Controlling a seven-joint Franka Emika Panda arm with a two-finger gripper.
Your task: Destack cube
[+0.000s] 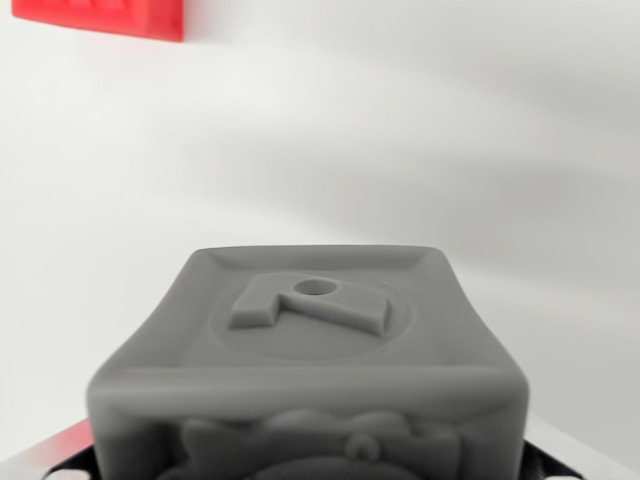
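White tabletop carries grey cube, red cube.

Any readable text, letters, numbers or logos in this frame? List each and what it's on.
"7": a raised figure that reads most like a 7, pierced by a small hole, in a circle on the top face of the grey cube.
The relief on the grey cube's front face is cut off and blurred: unreadable.
The red block shows nothing readable.

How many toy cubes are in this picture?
2: a grey rubbery cube with a raised emblem fills the lower middle; a red cube is cut off at the top left. Others may lie outside the view.
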